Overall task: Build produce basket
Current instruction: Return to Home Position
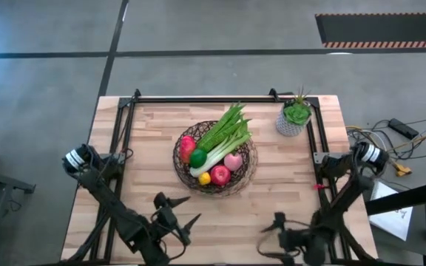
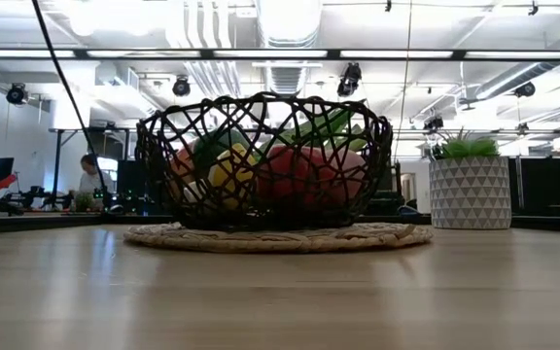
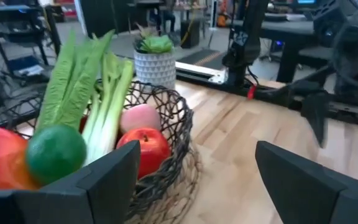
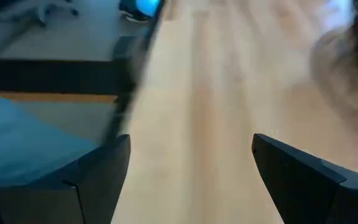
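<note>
At the middle of the tabletop [image 1: 139,162], high view: wire basket [image 1: 178,164] holds all the produce. Celery stalk [image 1: 226,145] and long green vegetable [image 1: 225,124] lie diagonally, leafy ends over the far rim. Red-orange fruit [image 1: 187,145] and lime [image 1: 197,157] are on the left side. Lemon [image 1: 204,178] and red apple [image 1: 220,174] are at the near side, with the pink fruit [image 1: 233,162] just beside the apple. Potted plant [image 1: 295,118] stands far right, apart from the basket. Left gripper [image 1: 186,210] is near-left of the basket, right gripper [image 1: 270,224] near-right. Both are over bare wood, clear of the basket.

Low view: basket sits on its pale woven base [image 2: 270,236], fruit showing through the wire. Potted plant is to its right. A person [image 2: 90,175] is far off in the room at left.

Left wrist view: left gripper fingers [image 3: 92,180] are spread wide, nothing between them. Basket is just ahead, with lime, red apple, pink fruit and celery stalk visible inside.

Right wrist view: right gripper fingers [image 4: 303,174] are spread wide too, holding nothing. Only blurred tabletop lies ahead.
</note>
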Tool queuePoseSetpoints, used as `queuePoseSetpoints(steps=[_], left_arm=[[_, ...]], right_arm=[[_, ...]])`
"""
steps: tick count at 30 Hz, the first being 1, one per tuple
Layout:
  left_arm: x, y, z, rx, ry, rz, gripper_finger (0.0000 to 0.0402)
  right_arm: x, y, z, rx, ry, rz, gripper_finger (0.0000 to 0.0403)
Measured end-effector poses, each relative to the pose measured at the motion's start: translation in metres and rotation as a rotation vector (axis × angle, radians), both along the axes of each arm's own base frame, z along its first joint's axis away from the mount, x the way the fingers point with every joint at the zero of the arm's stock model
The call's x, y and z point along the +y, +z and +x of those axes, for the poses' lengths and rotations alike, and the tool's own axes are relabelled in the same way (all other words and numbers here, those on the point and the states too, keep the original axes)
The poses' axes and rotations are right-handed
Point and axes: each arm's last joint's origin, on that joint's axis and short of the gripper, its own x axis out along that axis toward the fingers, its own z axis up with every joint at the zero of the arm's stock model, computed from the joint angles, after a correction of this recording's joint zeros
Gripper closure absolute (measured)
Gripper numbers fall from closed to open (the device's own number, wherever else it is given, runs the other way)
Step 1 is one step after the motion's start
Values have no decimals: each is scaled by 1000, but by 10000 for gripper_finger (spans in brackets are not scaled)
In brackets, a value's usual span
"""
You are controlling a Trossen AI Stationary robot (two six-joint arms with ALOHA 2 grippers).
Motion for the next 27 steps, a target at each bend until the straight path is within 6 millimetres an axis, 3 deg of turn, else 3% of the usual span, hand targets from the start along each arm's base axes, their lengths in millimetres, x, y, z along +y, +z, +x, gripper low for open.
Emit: queuePoseSetpoints(steps=[3,6,10,15,19,27], left_arm=[[1,-7,-2,-19,12,-8,101],[4,-12,-3,-20,18,-11,101],[5,-14,-2,-16,23,-6,100],[9,-15,0,-17,37,-3,100],[16,-17,6,-12,63,2,100],[38,-28,12,34,100,-19,101]], right_arm=[[-25,8,14,-5,-1,-116,78],[-55,32,17,-51,-12,-142,78],[-105,56,7,-84,34,-68,78],[-165,73,-10,-246,109,166,88],[-203,69,-13,-296,115,231,146],[-258,67,-24,-394,112,240,335]])
